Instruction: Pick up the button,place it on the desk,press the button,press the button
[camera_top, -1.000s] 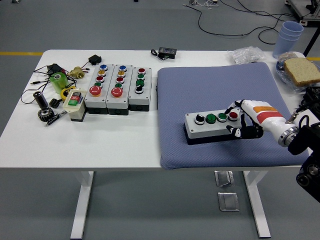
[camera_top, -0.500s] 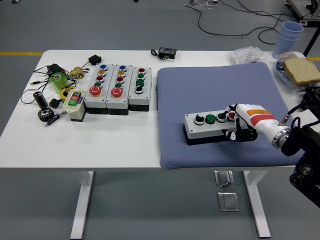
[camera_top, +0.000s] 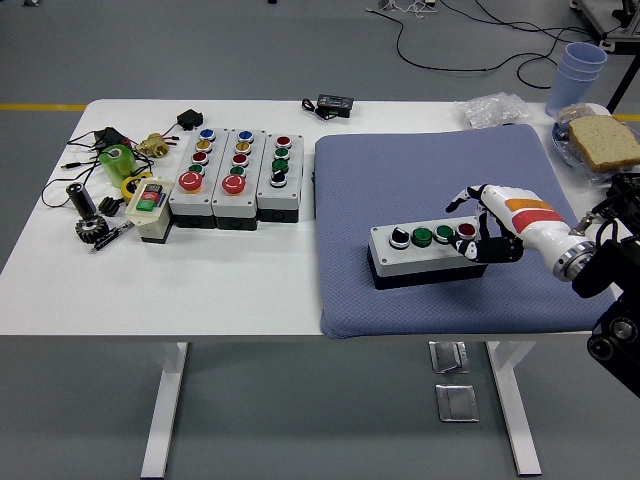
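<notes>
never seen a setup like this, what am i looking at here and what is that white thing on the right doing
This is one picture from a camera high on a humanoid robot, looking down over a white table. The white thing is the robot's right hand, on a black arm coming in from the right. Its curled fingers sit at the right end of a grey button box, by the red button, but it holds nothing. The box lies on a blue mat. The left hand is not in view.

On the left stand three more button boxes, a small cream switch box and loose parts and cables. At the far right are stacked cups and a slice of bread.
</notes>
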